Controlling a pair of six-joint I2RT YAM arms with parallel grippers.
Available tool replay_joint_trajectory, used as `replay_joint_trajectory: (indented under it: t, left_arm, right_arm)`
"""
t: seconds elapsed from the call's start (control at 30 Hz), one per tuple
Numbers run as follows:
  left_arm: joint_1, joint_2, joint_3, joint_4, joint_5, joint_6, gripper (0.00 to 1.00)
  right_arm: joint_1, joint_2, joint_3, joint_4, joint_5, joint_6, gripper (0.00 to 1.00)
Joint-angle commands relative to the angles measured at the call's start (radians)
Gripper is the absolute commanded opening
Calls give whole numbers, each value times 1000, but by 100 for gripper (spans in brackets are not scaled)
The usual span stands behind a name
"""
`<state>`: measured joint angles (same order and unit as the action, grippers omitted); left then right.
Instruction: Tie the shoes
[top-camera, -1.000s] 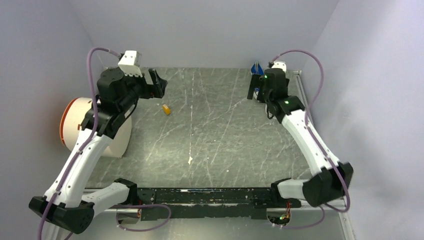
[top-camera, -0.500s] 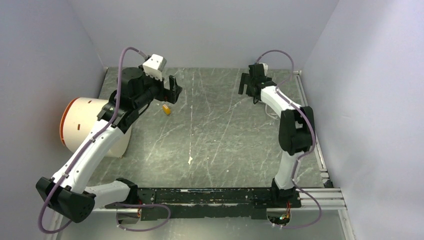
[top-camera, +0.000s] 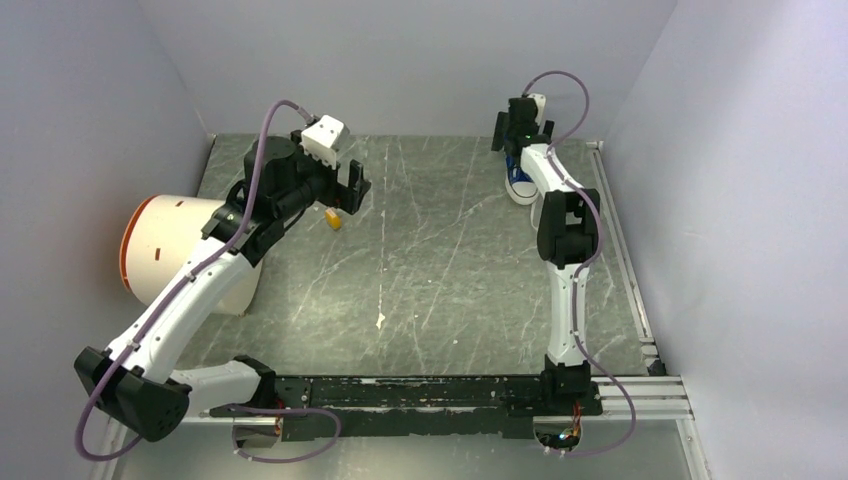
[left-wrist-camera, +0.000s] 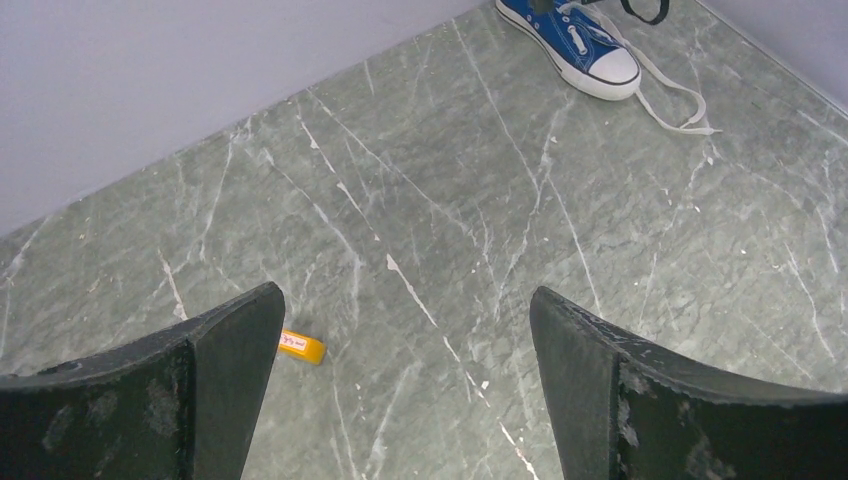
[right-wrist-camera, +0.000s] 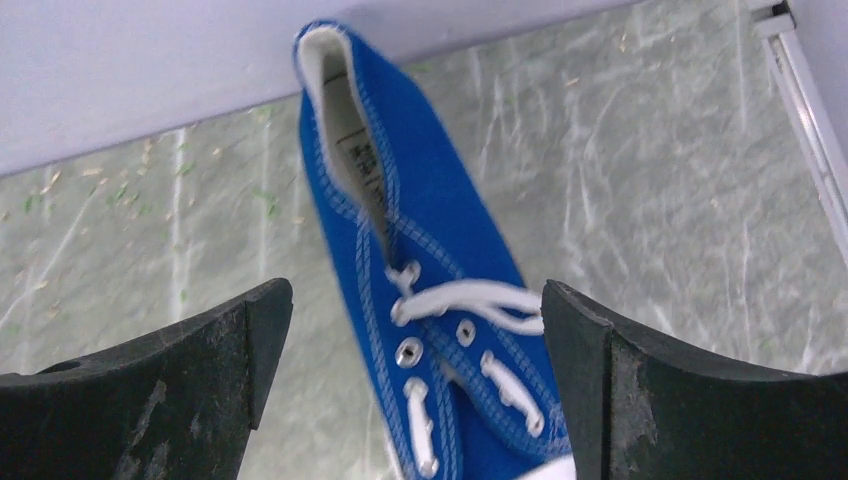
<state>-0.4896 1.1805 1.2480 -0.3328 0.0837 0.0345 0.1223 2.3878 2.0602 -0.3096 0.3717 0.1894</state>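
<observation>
One sneaker (top-camera: 519, 186) only: blue canvas, white toe cap, at the upper right of the overhead view. It sits close to the back wall and near the right edge of the counter (top-camera: 430, 280), toe toward the bottom of the frame.

- Laces (left-wrist-camera: 672, 98) are untied. In the left wrist view the loose ends trail off past the toe onto the counter.
- Right pincer (right-wrist-camera: 415, 320) hangs over the tongue and eyelets, jaws spread wide, grasping nothing. You look to be lining up for a lace.
- Left pincer (left-wrist-camera: 405, 320) is also released and empty, well apart from the sneaker at upper centre-left of the overhead view. It faces across the counter, likely waiting for its turn.
- A small yellow block (left-wrist-camera: 302, 347) lies just beside its left finger and plays no part in the tying.
- A white drum with an orange rim (top-camera: 165, 250) stands at the left edge.

Hard to make out:
- Overhead, your right arm covers most of the sneaker.
- The right wrist view cuts off the toe and the lace ends.
- The left wrist view clips the heel.
- How far the right pincer is above the shoe, I cannot tell.
</observation>
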Motion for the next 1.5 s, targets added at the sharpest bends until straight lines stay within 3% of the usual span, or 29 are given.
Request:
replay_joint_trajectory:
  t: [0.0,0.2,0.33,0.47,0.67,0.8,0.93,1.17,1.2,1.3,1.37,1.47]
  left_arm:
    - [-9,14,3,14,26,22,97]
    - [-10,42,36,-5,40,22,97]
    - [-18,46,42,-5,35,23,97]
    - [-49,63,66,-8,34,48,97]
    - [-78,78,99,-10,22,59,97]
    - [-79,95,119,-2,24,34,97]
    - [-79,108,166,-19,28,-23,97]
    - [-78,169,307,-244,129,-318,85]
    - [-79,169,313,-278,165,-351,83]
    - [-79,111,271,-335,243,-426,90]
    - [-78,40,229,-364,229,-460,92]
    - [-78,-63,209,-462,160,-466,95]
  right_arm:
    - [-40,82,96,21,-25,-43,100]
    - [-59,118,85,-45,-127,-69,100]
    - [-59,70,-9,-77,-228,-62,100]
    - [-58,3,-121,-108,-320,-15,94]
    - [-17,-118,-306,-200,-320,60,88]
    - [79,-200,-450,-219,-336,56,86]
    - [267,-235,-476,-351,-226,135,85]
    - [552,-458,-666,-390,-321,322,90]
    - [572,-496,-694,-393,-311,324,92]
    - [587,-617,-796,-392,-302,299,93]
    - [600,-701,-855,-383,-307,238,100]
    - [626,-795,-902,-392,-313,175,100]
